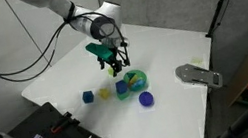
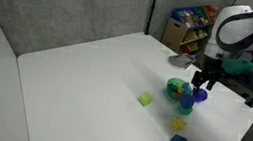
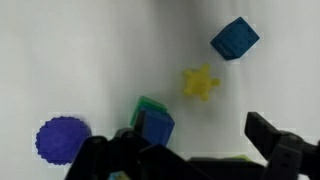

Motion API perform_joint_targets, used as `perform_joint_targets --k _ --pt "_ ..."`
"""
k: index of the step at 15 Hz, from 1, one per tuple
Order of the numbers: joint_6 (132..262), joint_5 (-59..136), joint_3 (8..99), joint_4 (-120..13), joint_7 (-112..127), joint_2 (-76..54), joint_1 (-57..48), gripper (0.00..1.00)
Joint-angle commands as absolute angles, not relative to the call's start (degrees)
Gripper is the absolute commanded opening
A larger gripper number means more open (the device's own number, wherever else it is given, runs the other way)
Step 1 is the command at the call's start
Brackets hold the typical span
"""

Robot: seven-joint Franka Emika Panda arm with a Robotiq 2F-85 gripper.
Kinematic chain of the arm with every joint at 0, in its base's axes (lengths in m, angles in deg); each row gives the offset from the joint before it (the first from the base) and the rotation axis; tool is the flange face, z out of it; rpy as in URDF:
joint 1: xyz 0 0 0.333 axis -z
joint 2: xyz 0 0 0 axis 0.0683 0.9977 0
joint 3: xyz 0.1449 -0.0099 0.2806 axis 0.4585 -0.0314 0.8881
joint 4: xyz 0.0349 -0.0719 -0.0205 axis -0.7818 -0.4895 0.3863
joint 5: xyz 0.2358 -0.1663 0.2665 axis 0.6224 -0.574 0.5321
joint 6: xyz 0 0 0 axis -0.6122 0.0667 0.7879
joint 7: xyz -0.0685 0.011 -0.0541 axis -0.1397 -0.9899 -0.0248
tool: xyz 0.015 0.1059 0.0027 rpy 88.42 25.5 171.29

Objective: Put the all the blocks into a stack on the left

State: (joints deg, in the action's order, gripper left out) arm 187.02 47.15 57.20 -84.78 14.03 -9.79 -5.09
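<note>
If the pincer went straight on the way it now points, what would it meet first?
Probably the blue block, which seems to sit on a green block. In the wrist view it lies within the open pincer, off to one side. Depth is hard to judge.

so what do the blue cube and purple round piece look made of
Blue cube: probably foam or plastic, matte, even colour without glare. Purple round piece: likely soft plastic, matte, bumpy edge; blur leaves it open.
</note>
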Motion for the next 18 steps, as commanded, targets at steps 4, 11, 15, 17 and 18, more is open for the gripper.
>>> perform_joint_targets --k 4,11,15,17,18 --pt "193.25 44.60 56.21 -83.23 5.17 -2.86 -6.30 1.00" --pt "205.47 42.23 54.78 -83.85 3.14 2.17 -6.54 1.00" --pt "212.21 42.42 54.88 -84.81 3.55 4.13 -6.84 1.00" --pt "214.00 42.54 54.77 -84.77 3.59 5.12 -7.06 1.00" --pt "214.87 42.58 54.75 -84.84 3.63 5.58 -7.18 1.00"
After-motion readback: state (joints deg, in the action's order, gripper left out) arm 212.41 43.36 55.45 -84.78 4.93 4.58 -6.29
